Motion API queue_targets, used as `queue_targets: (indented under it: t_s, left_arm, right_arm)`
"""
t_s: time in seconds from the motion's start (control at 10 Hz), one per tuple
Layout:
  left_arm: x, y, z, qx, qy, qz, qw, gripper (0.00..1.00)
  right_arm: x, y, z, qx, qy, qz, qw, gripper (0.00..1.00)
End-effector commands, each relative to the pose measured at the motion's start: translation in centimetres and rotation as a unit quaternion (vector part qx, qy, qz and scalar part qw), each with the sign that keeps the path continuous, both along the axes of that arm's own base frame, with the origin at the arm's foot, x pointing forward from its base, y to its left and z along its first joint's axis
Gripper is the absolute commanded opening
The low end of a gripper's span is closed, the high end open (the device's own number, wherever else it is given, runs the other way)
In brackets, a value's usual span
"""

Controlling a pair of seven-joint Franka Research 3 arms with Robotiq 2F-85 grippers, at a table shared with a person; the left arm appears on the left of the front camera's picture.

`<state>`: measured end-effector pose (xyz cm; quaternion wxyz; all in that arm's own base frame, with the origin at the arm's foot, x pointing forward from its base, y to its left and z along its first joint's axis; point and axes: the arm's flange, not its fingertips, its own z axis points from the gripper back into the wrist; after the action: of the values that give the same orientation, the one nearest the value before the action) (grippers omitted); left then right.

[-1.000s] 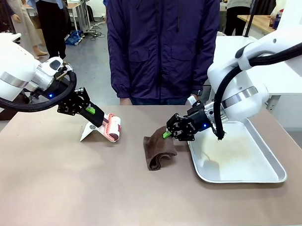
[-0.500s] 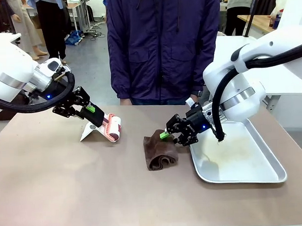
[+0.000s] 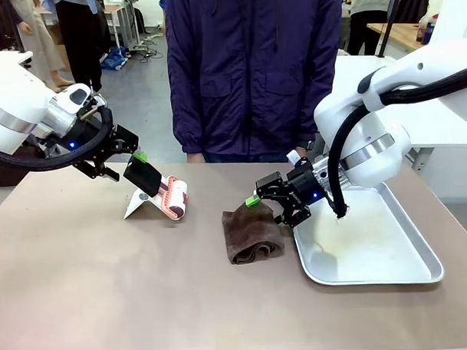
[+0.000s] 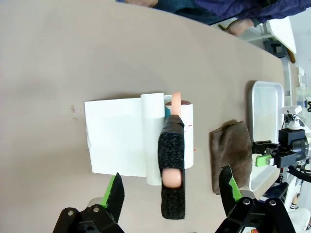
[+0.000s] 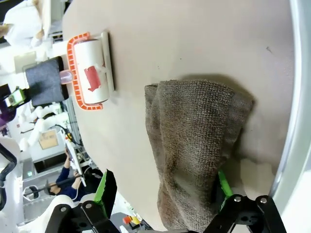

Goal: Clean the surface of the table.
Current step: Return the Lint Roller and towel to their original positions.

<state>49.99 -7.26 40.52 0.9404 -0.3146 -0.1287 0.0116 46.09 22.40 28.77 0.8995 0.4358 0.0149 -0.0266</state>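
Matte beige-brown and plainly rigid, the surface (image 3: 107, 279) is fixed furniture, not a thing to lift; judged from here, it gets worked with what lies on it. Its long axis runs left to right, filling the foreground between both arms and the person's side at the far edge. The brown cloth (image 3: 253, 233), soft, limp and light, lies crumpled near the middle, its right edge just beside the metal tray (image 3: 420, 249); it would best be pinched at a raised fold, and would likely drag rather than slide cleanly. The lint roller (image 3: 173, 195) lies left of centre on its white sheet (image 3: 136, 203), handle (image 4: 172, 170) pointing back toward the left tool (image 4: 170, 191), the stiff, padded handle being the natural hold. Left tool stands spread wide about that handle without touching it. Right tool (image 3: 269, 198) is likewise spread wide and empty, poised over the cloth's right end.
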Motion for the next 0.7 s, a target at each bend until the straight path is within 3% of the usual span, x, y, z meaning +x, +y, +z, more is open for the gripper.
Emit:
queue_targets:
  t_s: [0.0, 0.3, 0.6]
  left_arm:
    - [-1.9, 1.0, 1.3, -0.014, -0.03, 0.001, 0.999, 1.0]
    - [-4.7, 2.2, 4.5, -0.042, -0.07, 0.008, 0.997, 1.0]
    - [-8.8, 3.5, 7.4, -0.063, -0.127, 0.017, 0.99, 1.0]
  right_arm:
    - [0.0, -0.3, 0.6, 0.003, 0.002, -0.008, 1.0, 1.0]
    - [-0.6, -2.0, 1.6, 0.034, -0.009, -0.014, 0.999, 1.0]
    - [-2.4, -4.7, 3.6, 0.088, -0.043, -0.019, 0.995, 1.0]
